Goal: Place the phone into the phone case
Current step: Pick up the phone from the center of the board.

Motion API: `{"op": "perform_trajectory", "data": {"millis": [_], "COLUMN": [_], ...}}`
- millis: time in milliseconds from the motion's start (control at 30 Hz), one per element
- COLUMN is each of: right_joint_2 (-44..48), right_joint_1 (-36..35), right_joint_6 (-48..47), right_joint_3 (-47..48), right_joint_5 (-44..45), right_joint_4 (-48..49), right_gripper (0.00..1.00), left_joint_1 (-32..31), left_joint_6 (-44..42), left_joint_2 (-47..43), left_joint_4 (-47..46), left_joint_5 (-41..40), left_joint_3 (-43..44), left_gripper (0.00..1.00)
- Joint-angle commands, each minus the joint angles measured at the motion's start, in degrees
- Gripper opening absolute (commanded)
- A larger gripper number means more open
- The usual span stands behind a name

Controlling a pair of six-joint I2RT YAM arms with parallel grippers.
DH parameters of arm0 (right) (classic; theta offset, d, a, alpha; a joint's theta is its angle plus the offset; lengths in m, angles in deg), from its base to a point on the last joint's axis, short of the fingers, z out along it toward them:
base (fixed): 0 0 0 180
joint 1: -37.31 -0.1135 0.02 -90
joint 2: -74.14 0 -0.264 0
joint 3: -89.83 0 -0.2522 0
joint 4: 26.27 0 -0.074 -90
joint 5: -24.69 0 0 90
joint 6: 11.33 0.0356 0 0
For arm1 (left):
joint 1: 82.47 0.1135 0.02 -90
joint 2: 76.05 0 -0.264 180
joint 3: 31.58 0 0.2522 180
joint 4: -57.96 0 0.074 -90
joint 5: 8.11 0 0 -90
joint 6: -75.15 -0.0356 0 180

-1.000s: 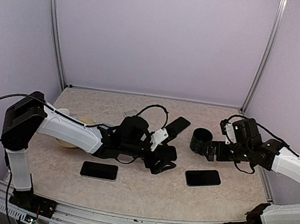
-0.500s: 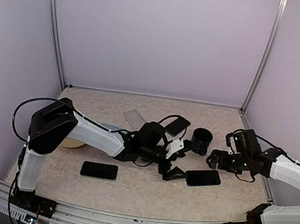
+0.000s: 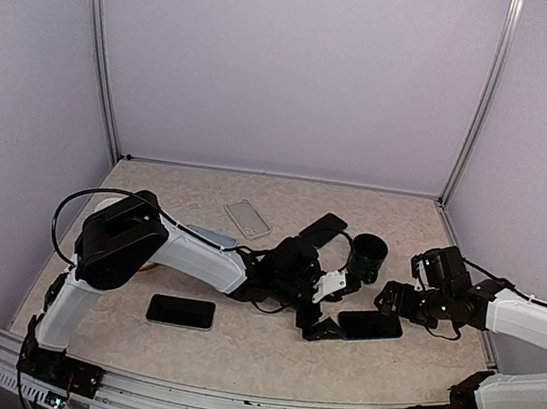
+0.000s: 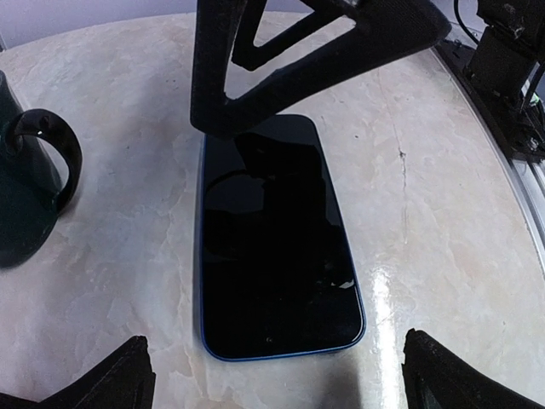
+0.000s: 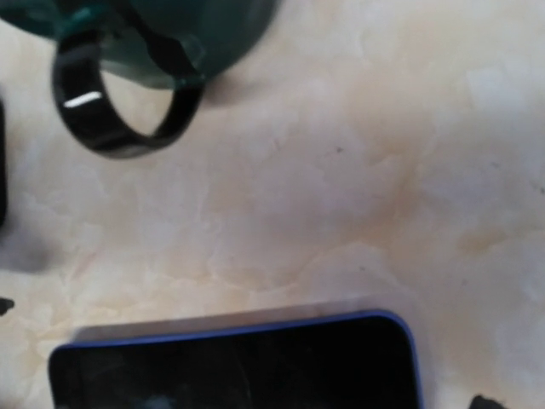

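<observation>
On the bench (image 3: 235, 346), our left tool (image 4: 285, 379) stands wide, its fingertips either side of the near end of the blue-edged phone (image 4: 272, 247). Our right tool (image 3: 390, 299), also wide, hangs at the phone's far end. The clear phone case (image 3: 248, 218) lies well apart.

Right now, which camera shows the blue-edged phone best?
The left wrist view: nearly the whole phone lies flat, screen up, filling the picture. The right wrist view catches only one blurred long side; the top view shows it small.
</observation>
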Motion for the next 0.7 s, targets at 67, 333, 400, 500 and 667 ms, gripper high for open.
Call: {"op": "perform_trajectory", "data": {"millis": [67, 333, 400, 500, 667], "right_joint_2": [-2.4, -5.0, -5.3, -5.6, -6.9], "right_joint_1": [1.2, 1.3, 1.3, 1.3, 1.3], "right_joint_6": [1.5, 1.6, 1.5, 1.5, 1.2], "right_joint_3": [-2.0, -3.0, -3.3, -3.8, -4.4], "right_joint_5": [-1.4, -3.2, -3.3, -3.6, -4.8], "right_joint_4": [4.7, 6.8, 7.1, 7.6, 8.8], "right_gripper": [1.00, 1.00, 1.00, 1.00, 1.00], "left_joint_1": [-0.7, -1.1, -1.2, -1.4, -1.5], "left_joint_6": [-0.9, -1.3, -1.4, -1.5, -1.1], "left_joint_2": [2.9, 4.8, 5.3, 6.0, 6.7], "left_joint_4": [3.9, 5.4, 6.5, 7.2, 7.7], "left_joint_5": [-0.6, -0.5, -0.6, -0.9, -1.8], "left_joint_3": [4.6, 6.0, 6.8, 7.6, 8.4], "left_gripper": [0.99, 0.99, 0.99, 0.99, 0.99]}}
